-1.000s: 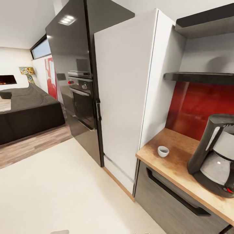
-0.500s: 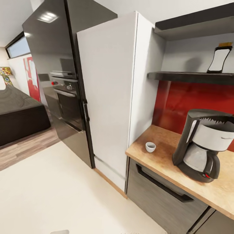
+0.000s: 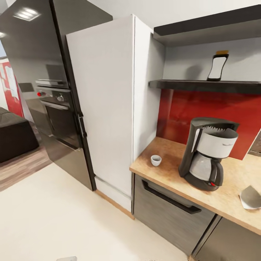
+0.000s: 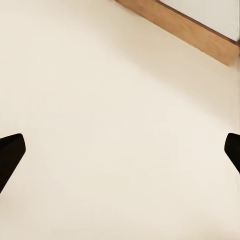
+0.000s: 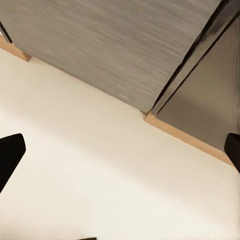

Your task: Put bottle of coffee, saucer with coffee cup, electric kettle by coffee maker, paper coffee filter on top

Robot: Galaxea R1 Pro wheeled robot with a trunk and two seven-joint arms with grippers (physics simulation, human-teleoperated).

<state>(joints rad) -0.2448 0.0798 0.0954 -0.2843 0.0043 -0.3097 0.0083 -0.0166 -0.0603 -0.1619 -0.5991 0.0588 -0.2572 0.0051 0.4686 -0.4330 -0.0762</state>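
two grippers hang spread and empty over floor; coffee maker and coffee cup sit centre-right on countertop, bottle of coffee upper right on shelf, risking toppling in a high reach.

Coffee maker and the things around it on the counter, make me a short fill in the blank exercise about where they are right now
1. The coffee maker stands on the wooden ____.
2. The small white coffee cup sits on the countertop between the coffee maker and the tall ____ cabinet.
3. The bottle of coffee stands on the dark ____ above the coffee maker.
4. The wall panel behind the coffee maker is ____.

Missing words: countertop; white; shelf; red
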